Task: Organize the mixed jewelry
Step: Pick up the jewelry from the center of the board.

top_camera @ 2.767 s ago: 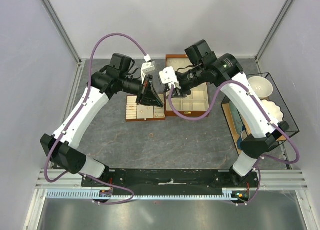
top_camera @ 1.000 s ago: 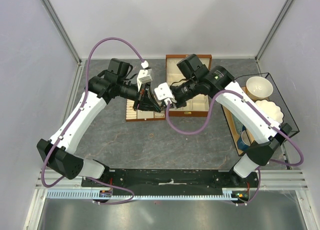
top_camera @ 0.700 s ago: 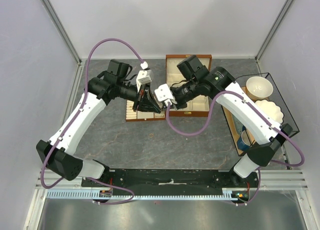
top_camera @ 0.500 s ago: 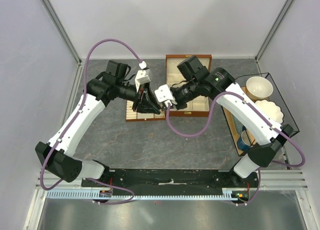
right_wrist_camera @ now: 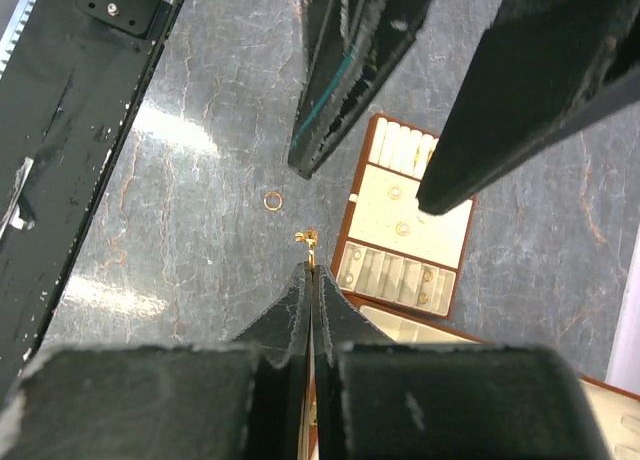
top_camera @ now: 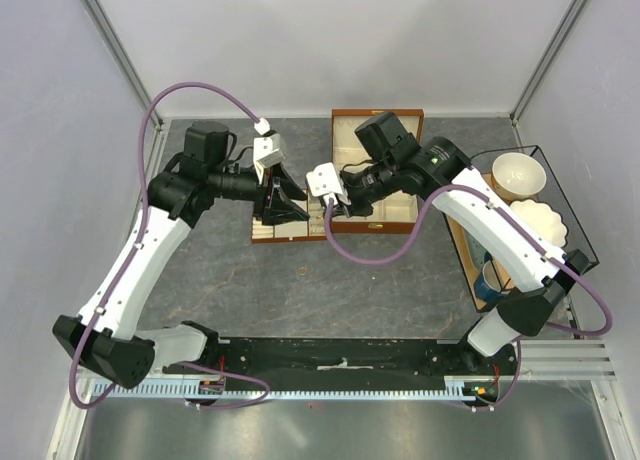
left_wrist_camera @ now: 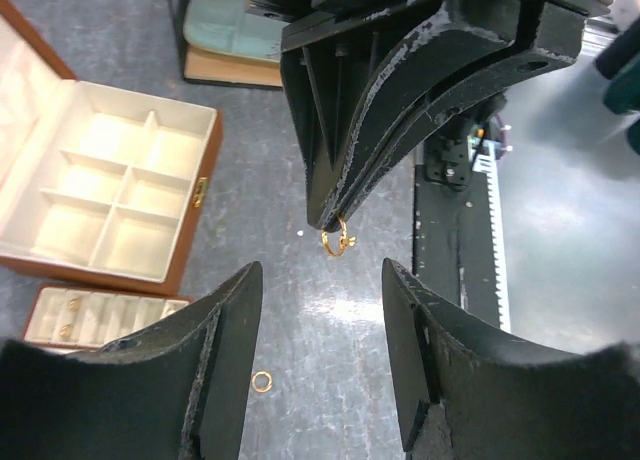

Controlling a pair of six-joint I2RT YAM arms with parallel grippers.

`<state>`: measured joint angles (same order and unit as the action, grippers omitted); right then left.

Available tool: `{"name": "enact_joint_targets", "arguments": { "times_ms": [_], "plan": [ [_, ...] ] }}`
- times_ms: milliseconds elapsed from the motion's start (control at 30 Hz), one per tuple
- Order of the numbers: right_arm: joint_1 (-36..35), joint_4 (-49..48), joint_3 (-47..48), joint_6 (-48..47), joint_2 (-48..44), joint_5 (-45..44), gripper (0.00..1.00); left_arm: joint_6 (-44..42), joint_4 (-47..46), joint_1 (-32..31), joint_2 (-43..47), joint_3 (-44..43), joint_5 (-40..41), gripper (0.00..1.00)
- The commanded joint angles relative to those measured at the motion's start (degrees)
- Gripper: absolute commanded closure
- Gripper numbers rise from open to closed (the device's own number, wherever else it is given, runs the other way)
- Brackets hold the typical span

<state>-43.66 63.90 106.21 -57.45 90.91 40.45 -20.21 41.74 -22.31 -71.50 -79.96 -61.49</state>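
Observation:
A small gold hoop earring hangs from the tips of my right gripper, which is shut on it above the grey table. The left wrist view shows the same earring under the right fingertips. My left gripper is open and empty, facing the right one a short way off. A loose gold ring lies on the table below, also visible as the ring between my left fingers. From above, the left gripper hovers over the cream slotted tray, with the right gripper beside it.
The open wooden box with cream compartments stands right of the tray, which holds several small gold pieces. A black wire rack at the right edge holds a white bowl and other dishes.
The right gripper closed on the earring. The left gripper opened, let it go and drew back to the left, away from the right fingertips.

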Motion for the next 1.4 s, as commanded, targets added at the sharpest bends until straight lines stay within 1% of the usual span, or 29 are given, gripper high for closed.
{"name": "enact_joint_targets", "arguments": {
  "times_ms": [0, 67, 100, 200, 333, 433, 533, 567, 767, 900, 1300, 1367],
  "plan": [
    [-0.3, -3.0, 2.2, 6.9, 0.2, -1.2, 1.0, 0.5, -2.2, -0.2, 3.9, 0.4, 7.9, 0.43],
    [-0.3, -4.6, 2.5, 9.1, 0.7, -1.2, 1.0, 0.8, -3.4, -1.0, 5.3, 1.8, 11.1, 0.45],
    [-0.3, -5.2, 2.5, 11.1, 0.8, -1.2, 1.0, 1.0, -5.2, -1.6, 6.7, 2.6, 14.4, 0.46],
    [-0.3, -7.6, 2.9, 14.4, 1.0, -1.2, 1.0, 0.7, -7.7, -4.1, 8.2, 6.0, 18.2, 0.47],
    [-0.3, -9.8, 3.3, 17.5, 1.8, -1.6, 1.0, -0.3, -7.5, -5.6, 7.6, 6.2, 19.3, 0.48],
    [-0.4, -10.6, 3.3, 18.3, 2.2, -1.9, 1.0, -0.8, -7.6, -6.3, 7.3, 6.3, 20.4, 0.5],
    [-0.4, -11.0, 3.3, 18.6, 2.2, -1.9, 1.0, -1.4, -8.7, -6.8, 8.0, 7.0, 21.9, 0.52],
    [-0.3, -11.2, 3.2, 19.0, 2.1, -1.5, 1.0, -1.5, -8.9, -6.9, 8.2, 7.1, 22.3, 0.54],
    [-0.3, -11.5, 2.9, 19.1, 2.1, -1.4, 1.0, -1.5, -8.9, -6.9, 8.1, 7.0, 22.2, 0.69],
    [-0.3, -11.6, 2.5, 19.0, 1.7, -1.5, 1.0, -1.6, -8.9, -6.9, 8.2, 6.8, 22.1, 0.73],
    [-0.3, -11.4, 1.3, 18.7, 1.4, -2.7, 1.0, -1.8, -8.0, -6.9, 9.4, 6.0, 21.2, 0.74],
    [-0.2, -11.4, 1.1, 18.6, 1.2, -3.2, 1.0, -2.0, -7.5, -6.9, 9.5, 5.8, 21.2, 0.73]
  ]
}}
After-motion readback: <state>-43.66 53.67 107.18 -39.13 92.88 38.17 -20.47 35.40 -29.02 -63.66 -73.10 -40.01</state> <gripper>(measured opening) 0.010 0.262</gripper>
